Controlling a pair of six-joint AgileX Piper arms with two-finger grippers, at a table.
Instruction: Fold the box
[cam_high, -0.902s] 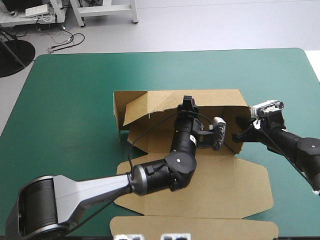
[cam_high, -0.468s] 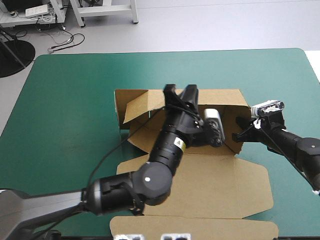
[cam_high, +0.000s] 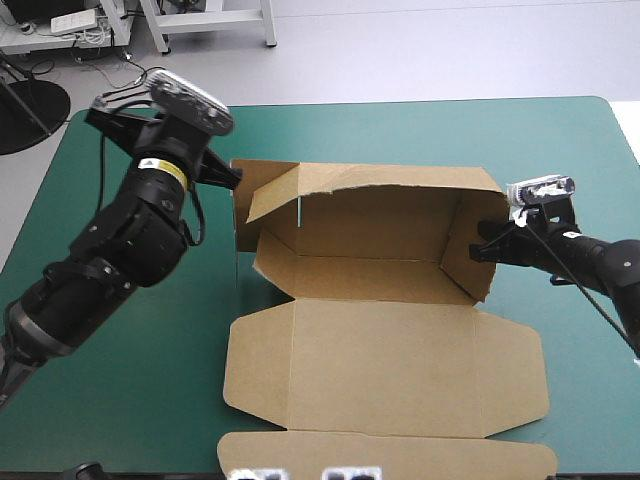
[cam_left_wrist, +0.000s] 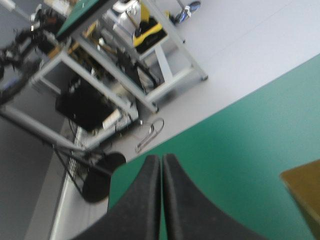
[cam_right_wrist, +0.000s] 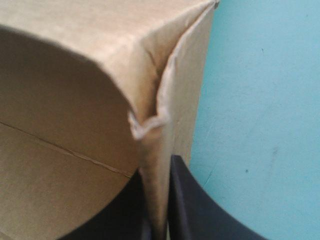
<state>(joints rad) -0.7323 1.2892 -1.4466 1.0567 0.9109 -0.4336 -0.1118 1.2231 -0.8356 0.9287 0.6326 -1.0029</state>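
Observation:
The brown box (cam_high: 380, 235) stands in the middle of the table as an open tray with its walls raised. Its lid (cam_high: 385, 360) lies flat toward the front edge. My right gripper (cam_high: 483, 248) is shut on the box's right end wall; in the right wrist view the board's creased corner (cam_right_wrist: 150, 125) rises from between the black fingers (cam_right_wrist: 192, 200). My left gripper (cam_high: 228, 178) is raised just outside the box's far left corner, shut with nothing in it. In the left wrist view its fingertips (cam_left_wrist: 161, 162) meet over the table's edge, with a corner of the box (cam_left_wrist: 305, 192) off to one side.
The teal-green table (cam_high: 400, 135) shows bare cover beyond the box and along its left side (cam_high: 150, 380). The lid's front flap (cam_high: 390, 455) reaches the table's near edge. The left arm's bulk (cam_high: 120, 250) hangs over the left part of the table.
My left arm has pulled out of the box's inside and swung up and to the left, its fingers closing on the way. The right gripper kept its hold on the right wall.

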